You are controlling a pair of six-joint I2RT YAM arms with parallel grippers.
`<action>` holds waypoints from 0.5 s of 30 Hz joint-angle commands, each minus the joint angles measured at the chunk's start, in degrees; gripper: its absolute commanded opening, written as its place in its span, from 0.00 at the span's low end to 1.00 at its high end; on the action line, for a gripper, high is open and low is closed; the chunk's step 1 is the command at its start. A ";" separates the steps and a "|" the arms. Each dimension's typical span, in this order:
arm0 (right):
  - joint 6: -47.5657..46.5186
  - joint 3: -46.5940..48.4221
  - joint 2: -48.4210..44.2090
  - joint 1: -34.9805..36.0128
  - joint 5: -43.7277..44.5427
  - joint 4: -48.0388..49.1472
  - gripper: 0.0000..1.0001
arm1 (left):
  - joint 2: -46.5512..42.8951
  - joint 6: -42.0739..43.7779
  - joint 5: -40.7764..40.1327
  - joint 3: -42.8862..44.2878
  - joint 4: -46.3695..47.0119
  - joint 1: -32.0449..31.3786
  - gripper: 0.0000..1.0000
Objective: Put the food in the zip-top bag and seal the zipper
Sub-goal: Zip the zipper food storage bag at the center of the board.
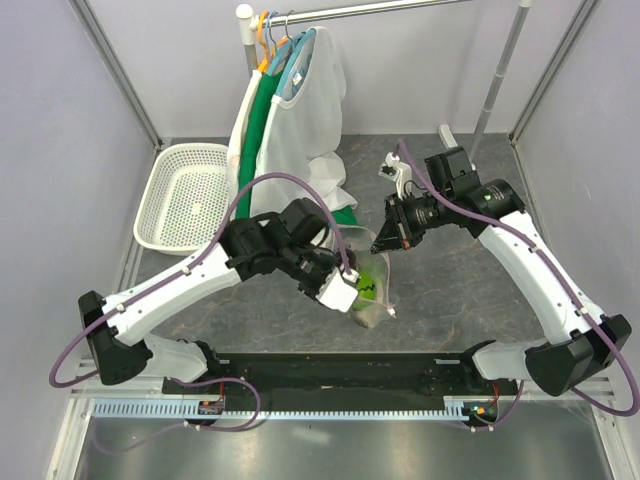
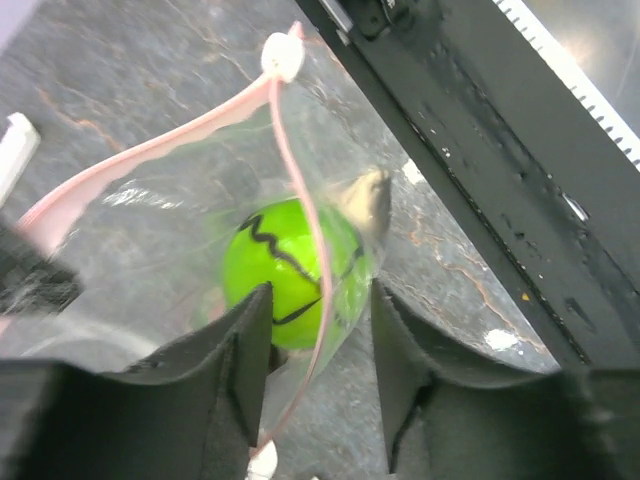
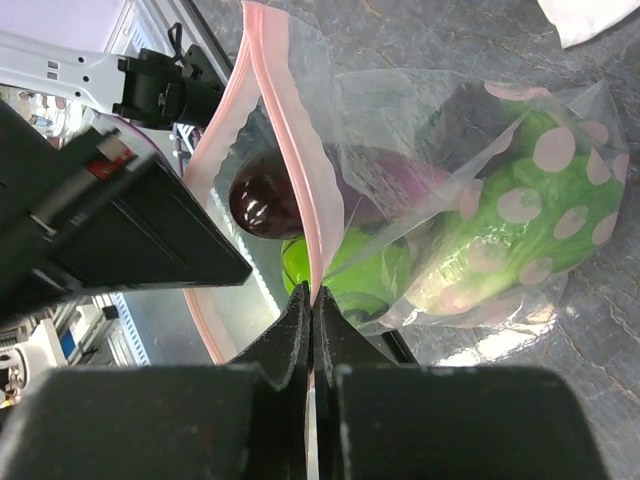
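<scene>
The zip-top bag (image 1: 372,282) hangs between my two grippers above the table, with the food inside it. The right wrist view shows the purple eggplant (image 3: 265,200), the small green round fruit (image 3: 345,275) and the leafy lettuce (image 3: 510,220) through the dotted plastic. My right gripper (image 3: 313,296) is shut on the pink zipper (image 3: 290,150) partway along one side of the mouth. My left gripper (image 2: 320,345) stands open astride the zipper (image 2: 300,190), whose strip runs between the fingers (image 2: 240,360). The green fruit (image 2: 285,270) lies just beyond them, with a pale piece (image 2: 366,200) beside it.
A white perforated basket (image 1: 190,195) sits at the back left. White and green garments (image 1: 290,110) hang from a rail behind the bag. The black mounting bar (image 1: 340,372) runs along the near edge, close under the bag (image 2: 500,170).
</scene>
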 commanded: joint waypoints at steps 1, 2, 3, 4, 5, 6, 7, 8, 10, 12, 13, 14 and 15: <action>-1.31 3.15 1.76 1.72 -3.12 1.48 0.00 | 0.90 -0.43 -6.10 0.52 0.21 -3.64 0.42; -1.40 3.94 2.21 2.33 -3.12 1.48 0.00 | 1.33 -0.96 -7.07 0.52 0.82 -4.26 0.40; -1.83 4.47 2.82 3.30 -3.12 1.48 0.00 | 1.43 -1.66 -8.04 0.78 1.18 -5.39 0.33; -2.10 4.99 3.96 3.65 -3.12 1.22 0.00 | 1.51 -3.41 -9.53 0.95 1.79 -5.75 0.25; -2.53 6.48 4.49 4.44 -3.12 1.22 0.00 | 1.43 -5.34 -9.80 1.30 4.06 -6.02 0.16; -2.97 7.19 4.93 4.80 -3.12 1.13 0.00 | 0.90 -7.71 -9.72 2.53 5.65 -6.02 0.02; -3.59 8.76 5.72 4.97 -3.12 1.13 0.00 | 0.55 -13.22 -10.24 3.06 7.40 -5.93 0.02; -3.59 9.65 6.25 5.06 -3.21 1.30 0.05 | 0.11 -16.23 -10.42 3.59 9.16 -5.85 0.02; -6.31 12.36 7.48 5.15 -2.95 1.39 0.37 | -0.77 -24.82 -10.34 3.86 14.44 -4.27 0.02; -7.63 13.96 7.84 4.63 -1.29 0.96 0.50 | -0.68 -29.68 -10.42 2.90 17.86 -1.38 0.02; -8.42 14.40 7.40 4.28 -0.06 0.87 0.57 | -0.07 -34.41 -10.34 2.54 18.75 0.12 0.02; -10.08 14.14 6.88 3.75 2.74 0.95 0.60 | 0.45 -36.89 -9.64 2.36 19.45 1.70 0.02; -10.53 13.53 6.26 2.09 4.68 1.13 0.63 | 0.81 -39.61 -9.11 2.10 20.16 5.19 0.02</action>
